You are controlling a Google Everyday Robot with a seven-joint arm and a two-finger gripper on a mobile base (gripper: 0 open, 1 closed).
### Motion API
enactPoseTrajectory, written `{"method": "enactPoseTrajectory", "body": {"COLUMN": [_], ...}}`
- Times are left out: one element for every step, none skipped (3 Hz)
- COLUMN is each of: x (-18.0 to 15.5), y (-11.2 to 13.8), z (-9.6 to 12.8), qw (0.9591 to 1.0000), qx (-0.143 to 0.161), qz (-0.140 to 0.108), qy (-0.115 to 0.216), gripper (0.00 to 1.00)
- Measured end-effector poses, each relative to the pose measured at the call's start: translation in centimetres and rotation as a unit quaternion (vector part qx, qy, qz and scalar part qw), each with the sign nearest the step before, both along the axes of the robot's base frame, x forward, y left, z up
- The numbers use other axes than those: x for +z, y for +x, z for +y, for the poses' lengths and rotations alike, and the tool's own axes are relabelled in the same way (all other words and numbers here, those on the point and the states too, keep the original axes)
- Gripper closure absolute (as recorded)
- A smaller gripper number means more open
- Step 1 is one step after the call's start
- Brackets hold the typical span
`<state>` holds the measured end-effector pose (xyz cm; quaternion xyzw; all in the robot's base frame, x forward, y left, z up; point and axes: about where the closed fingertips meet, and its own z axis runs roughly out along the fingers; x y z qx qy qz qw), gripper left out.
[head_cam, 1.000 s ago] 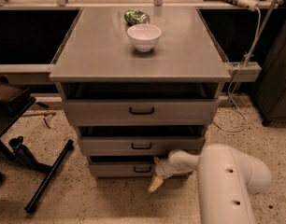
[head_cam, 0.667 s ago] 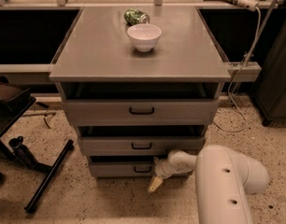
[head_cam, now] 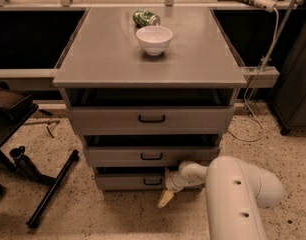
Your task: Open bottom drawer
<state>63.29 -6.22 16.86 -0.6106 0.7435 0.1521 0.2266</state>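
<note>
Arm (head_cam: 236,198) comes in low from the right, wrist bent twd cabinet. Gripper (head_cam: 167,190) sits at bottom drawer (head_cam: 124,182) front, just right of handle (head_cam: 153,181); grip state: can't tell.

A white bowl (head_cam: 154,39) sits toward the back of the grey table (head_cam: 93,59), just in front of a green can (head_cam: 145,18) lying on its side. A white cable (head_cam: 263,64) hangs at right. A black bar (head_cam: 53,189) lies on the speckled floor (head_cam: 108,214).

speckled terrazzo floor (head_cam: 118,219) | black stand (head_cam: 53,189) left | dark cabinet (head_cam: 298,84) right
</note>
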Motion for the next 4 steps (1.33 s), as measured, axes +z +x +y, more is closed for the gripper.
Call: {"method": "enactPoseTrajectory", "body": {"x": [1.0, 3.3, 6.2, 6.1], "y": [-1.5, -4.2, -9.2, -9.2], "z": [-0.1, -0.8, -1.5, -1.5], "qw": [0.9993, 0.996, 0.9891, 0.9891], "qx": [0.021, 0.047, 0.068, 0.068], "qz": [0.031, 0.073, 0.13, 0.129], "qy": [-0.009, -0.02, -0.015, -0.015], "gripper": [0.0, 0.0, 0.0, 0.0]}}
